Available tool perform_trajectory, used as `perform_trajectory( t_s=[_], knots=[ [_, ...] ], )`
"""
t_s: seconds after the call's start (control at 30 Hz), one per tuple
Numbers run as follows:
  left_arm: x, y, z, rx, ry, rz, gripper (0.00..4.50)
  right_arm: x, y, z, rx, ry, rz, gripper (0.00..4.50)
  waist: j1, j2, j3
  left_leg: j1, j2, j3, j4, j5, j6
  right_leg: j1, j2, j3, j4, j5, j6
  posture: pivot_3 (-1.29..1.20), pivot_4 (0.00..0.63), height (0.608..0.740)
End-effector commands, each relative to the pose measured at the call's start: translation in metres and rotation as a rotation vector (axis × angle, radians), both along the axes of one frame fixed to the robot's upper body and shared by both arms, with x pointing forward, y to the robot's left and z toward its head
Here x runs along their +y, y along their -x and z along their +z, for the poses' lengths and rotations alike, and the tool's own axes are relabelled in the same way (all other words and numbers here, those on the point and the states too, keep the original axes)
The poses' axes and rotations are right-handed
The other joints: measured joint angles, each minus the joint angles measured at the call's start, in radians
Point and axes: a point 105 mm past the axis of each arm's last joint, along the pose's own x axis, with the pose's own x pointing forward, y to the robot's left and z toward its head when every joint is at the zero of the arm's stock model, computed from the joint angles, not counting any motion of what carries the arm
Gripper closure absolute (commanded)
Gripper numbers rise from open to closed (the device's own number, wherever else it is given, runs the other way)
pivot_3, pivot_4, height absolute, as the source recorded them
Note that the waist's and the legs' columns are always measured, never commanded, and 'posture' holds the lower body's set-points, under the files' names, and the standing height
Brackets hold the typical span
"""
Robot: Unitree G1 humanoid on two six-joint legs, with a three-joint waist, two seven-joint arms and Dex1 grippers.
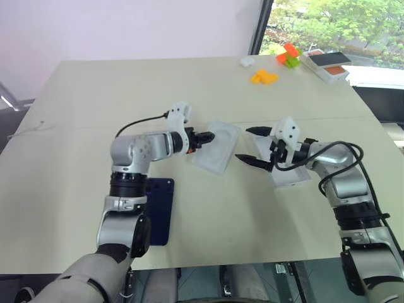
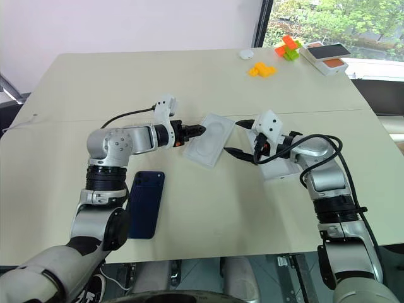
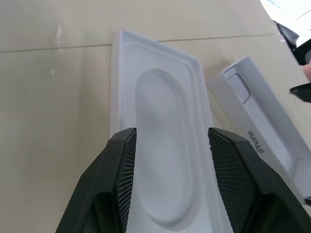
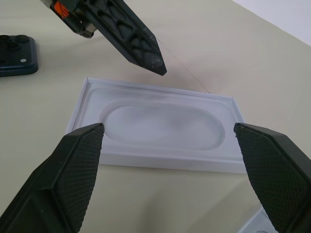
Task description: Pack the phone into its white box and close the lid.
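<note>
We see a wide beige table (image 2: 208,208) by a window with trees outside. On it the white box (image 2: 211,140) lies open side up, empty, its rounded recess showing, directly in front of the left gripper (image 2: 197,130) and just to the left of the right gripper (image 2: 238,137). The lid (image 1: 291,175) rests flat under the right gripper and wrist, rim up, next to the white box but apart from it; in the left wrist view it lies beside the tray with small lettering on its side wall. The phone (image 2: 144,203) lies flat, back up, well behind the left gripper, down beside the left forearm near the table's front edge.

Left gripper: fingers part open, holding nothing, tips hanging over the near end of the white box; whether they touch the rim we cannot tell. Right gripper: fingers spread wide, empty, pointing at the long side of the white box, one finger either side of it in its wrist view.

Far beyond both grippers, at the table's back corner: a small orange-and-white box (image 1: 326,64) with a dark top, orange blocks (image 1: 264,77), a green block (image 1: 291,62), a small white object (image 1: 247,61).
</note>
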Motion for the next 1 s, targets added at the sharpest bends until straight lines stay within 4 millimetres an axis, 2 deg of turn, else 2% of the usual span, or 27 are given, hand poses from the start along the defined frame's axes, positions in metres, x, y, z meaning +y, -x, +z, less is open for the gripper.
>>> perform_trajectory(
  t_s=[0.03,0.13,0.27,0.37,0.43,0.5,0.57,0.63,0.7,0.87,0.97,1.0],
  knots=[
    [0.002,0.006,0.019,-0.081,-0.013,-0.029,2.04,0.005,-0.001,0.015,-0.055,-0.015,0.017,0.0,0.0,0.0,0.0,0.0,0.0,0.0,0.0,0.0,0.0,0.0,0.0,0.0,0.0,0.0,0.0,0.0,0.15,0.74],
    [0.012,0.007,0.026,-0.125,-0.025,-0.018,2.04,0.006,-0.003,0.018,-0.063,-0.032,0.008,0.0,-0.005,0.0,0.0,0.0,0.0,0.0,0.0,0.0,0.0,0.0,0.0,0.0,0.0,0.0,0.0,0.0,0.15,0.74],
    [0.036,0.003,0.041,-0.203,0.003,0.034,2.04,0.011,-0.005,0.021,-0.06,-0.064,0.005,0.0,-0.003,0.0,0.0,0.0,0.001,0.0,0.0,0.001,-0.001,0.0,0.0,0.0,0.0,0.0,0.0,0.0,0.15,0.74],
    [0.065,-0.005,0.034,-0.222,-0.061,0.111,2.04,0.016,-0.005,0.022,-0.065,-0.07,0.012,0.0,-0.002,0.0,0.0,0.0,0.001,0.0,0.0,0.001,-0.001,0.0,0.0,0.0,0.0,0.0,0.0,0.0,0.15,0.74],
    [0.079,-0.002,0.03,-0.236,-0.076,0.115,2.04,0.023,-0.005,0.021,-0.065,-0.079,0.022,0.0,-0.005,0.0,0.0,0.0,0.001,0.0,-0.001,0.001,-0.001,0.0,0.0,0.0,0.0,0.0,0.0,0.0,0.15,0.74],
    [0.089,0.001,0.026,-0.261,-0.124,0.115,2.54,0.032,-0.004,0.018,-0.056,-0.077,0.044,0.0,-0.004,0.0,0.0,0.0,0.001,0.0,-0.001,0.001,-0.001,-0.001,0.0,0.0,0.0,0.0,0.0,0.0,0.15,0.74],
    [0.098,-0.003,0.027,-0.259,-0.089,0.173,2.54,0.04,-0.009,0.017,-0.061,-0.091,0.037,0.0,-0.003,0.0,0.0,0.0,0.001,0.0,-0.001,0.001,-0.001,-0.001,0.001,0.0,0.0,0.0,0.0,0.0,0.15,0.74],
    [0.101,-0.002,0.034,-0.277,-0.034,0.173,2.54,0.05,-0.012,0.017,-0.068,-0.104,0.036,0.0,-0.001,0.0,0.0,0.0,0.001,0.0,0.0,0.0,-0.001,0.0,0.001,0.0,0.0,0.0,0.0,0.0,0.15,0.74],
    [0.105,-0.002,0.033,-0.299,-0.069,0.183,2.54,0.055,-0.018,0.015,-0.079,-0.094,0.018,0.0,0.0,0.0,0.0,0.0,0.001,0.0,0.0,0.0,0.0,0.0,0.0,0.0,0.001,0.0,0.0,0.0,0.15,0.74],
    [0.118,-0.002,0.03,-0.313,-0.099,0.242,2.54,0.058,-0.026,0.013,-0.066,-0.101,0.009,0.0,-0.002,0.0,0.0,0.0,0.001,0.0,-0.001,0.0,0.0,-0.001,0.0,0.0,0.0,0.0,0.0,0.0,0.15,0.74],
    [0.121,-0.004,0.034,-0.332,-0.079,0.266,2.54,0.067,-0.032,0.007,-0.051,-0.082,-0.005,0.78,-0.003,0.0,0.0,0.0,0.002,0.0,-0.001,0.0,0.001,-0.001,0.001,0.0,0.0,0.0,0.0,0.0,0.15,0.74],
    [0.121,-0.004,0.035,-0.339,-0.075,0.267,2.54,0.068,-0.035,0.004,-0.044,-0.069,-0.02,1.28,-0.006,0.0,0.0,0.0,0.002,0.0,-0.001,0.0,0.001,-0.001,0.001,0.0,0.0,0.0,0.0,0.0,0.15,0.74]
  ],
)
